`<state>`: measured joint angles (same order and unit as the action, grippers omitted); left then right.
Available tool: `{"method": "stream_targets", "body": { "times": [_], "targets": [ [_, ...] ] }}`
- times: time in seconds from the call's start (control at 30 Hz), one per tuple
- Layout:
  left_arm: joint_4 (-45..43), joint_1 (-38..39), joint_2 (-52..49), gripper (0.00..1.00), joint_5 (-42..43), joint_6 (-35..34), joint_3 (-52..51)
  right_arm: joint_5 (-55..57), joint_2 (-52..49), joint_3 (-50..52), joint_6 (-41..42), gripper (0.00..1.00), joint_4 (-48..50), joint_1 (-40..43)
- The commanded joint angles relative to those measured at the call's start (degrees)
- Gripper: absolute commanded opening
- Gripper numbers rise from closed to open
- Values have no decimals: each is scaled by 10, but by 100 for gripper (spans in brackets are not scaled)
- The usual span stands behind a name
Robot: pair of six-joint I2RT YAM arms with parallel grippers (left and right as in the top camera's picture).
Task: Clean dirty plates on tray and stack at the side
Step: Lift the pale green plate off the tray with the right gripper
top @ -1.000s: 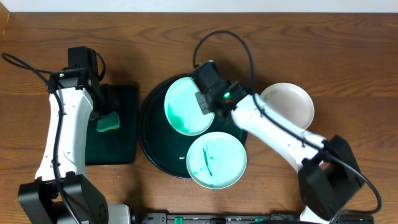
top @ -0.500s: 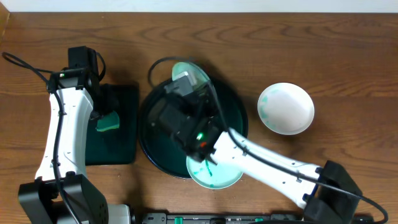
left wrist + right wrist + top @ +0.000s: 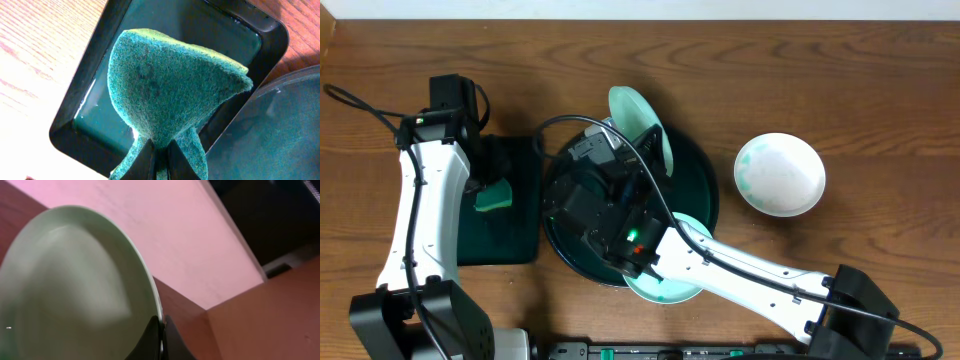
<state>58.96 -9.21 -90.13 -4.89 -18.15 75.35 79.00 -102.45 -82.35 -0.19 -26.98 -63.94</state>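
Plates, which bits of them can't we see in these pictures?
- Overhead: the low plate lies mostly under the right arm, so its smears are hidden.
- Overhead: the held plate is tipped up, so its face is hard to read.
- Right wrist: that plate is blurred and cut off by the left and bottom edges; smears cannot be told.
- Overhead: the arm covers the middle of the tray.

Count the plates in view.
3: tilted mint plate, held by the right gripper above the tray's rear; flat mint plate at the tray's front, mostly under that arm; white plate on the table right of the tray. No others visible.
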Motion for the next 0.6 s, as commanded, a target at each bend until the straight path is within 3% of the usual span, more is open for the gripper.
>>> {"method": "stream_targets", "body": {
  "times": [0.0, 0.2, 0.37, 0.57],
  "targets": [
    [1, -2, -2, 7, -7, 5, 6, -70, 17, -9, 23, 1, -20, 4],
    [1, -2, -2, 7, -7, 5, 6, -308, 18, -9, 140, 1, -98, 59],
    [1, -2, -2, 7, -7, 5, 6, -557, 45, -9, 157, 1, -101, 141],
    [1, -2, -2, 7, -7, 5, 6, -851, 118, -9, 156, 1, -110, 299]
  ]
}}
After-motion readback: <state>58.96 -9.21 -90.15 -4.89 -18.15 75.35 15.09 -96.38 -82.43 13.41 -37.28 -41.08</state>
